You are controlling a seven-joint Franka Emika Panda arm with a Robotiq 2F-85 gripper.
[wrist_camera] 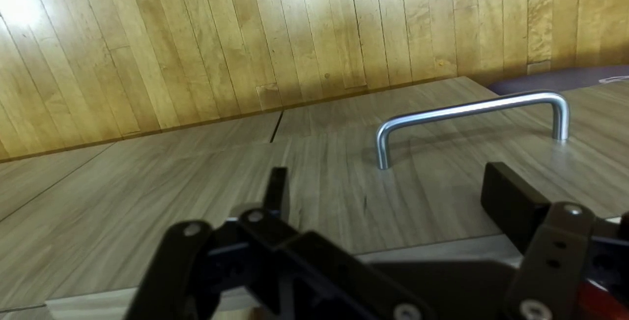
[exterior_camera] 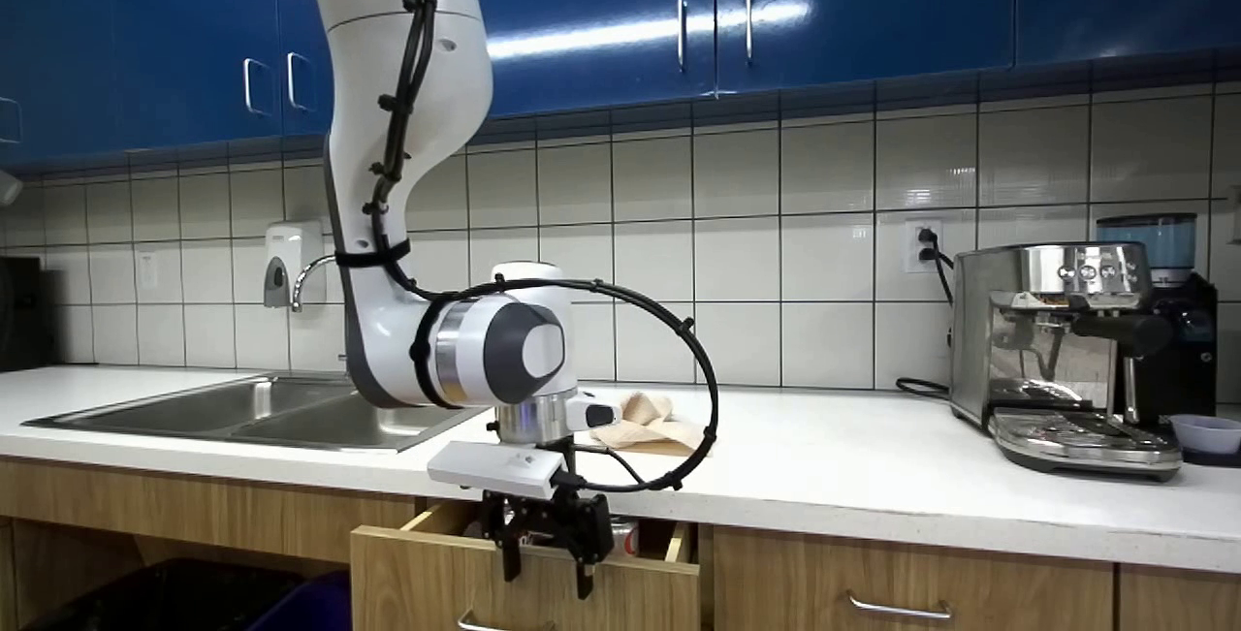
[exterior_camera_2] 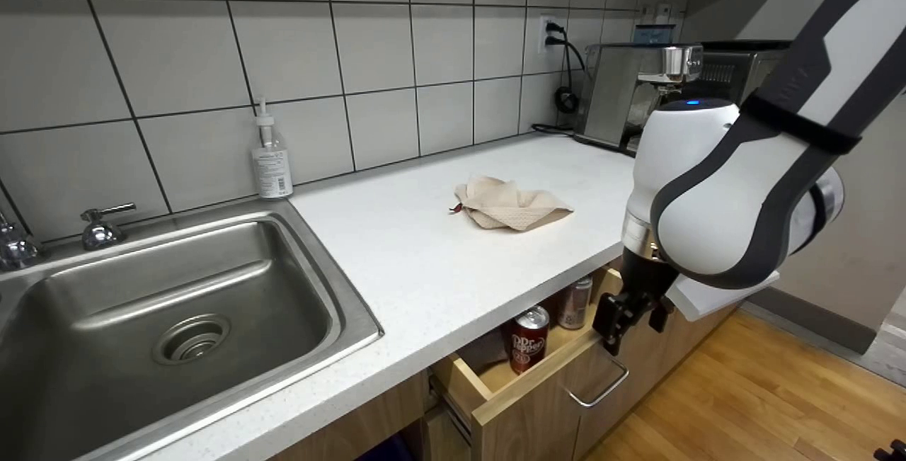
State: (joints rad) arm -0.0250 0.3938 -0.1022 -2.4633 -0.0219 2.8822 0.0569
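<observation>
Kitchen – steel sink (exterior_camera_2: 191, 270), blue wall cupboards (exterior_camera: 873, 20), espresso machine (exterior_camera: 1042, 360) on counter (exterior_camera: 824, 457), tiled backsplash (exterior_camera: 737, 263).

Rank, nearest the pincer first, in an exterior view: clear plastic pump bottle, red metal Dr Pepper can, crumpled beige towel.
1. Red Dr Pepper can: inside the open wooden drawer.
2. Beige towel: on the white counter.
3. Clear pump bottle: near the tiled wall.

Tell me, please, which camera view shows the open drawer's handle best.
The wrist view: the handle appears large, whole and uncovered. Both exterior views show it smaller: a slanting handle, or a handle cropped by the bottom edge.
</observation>
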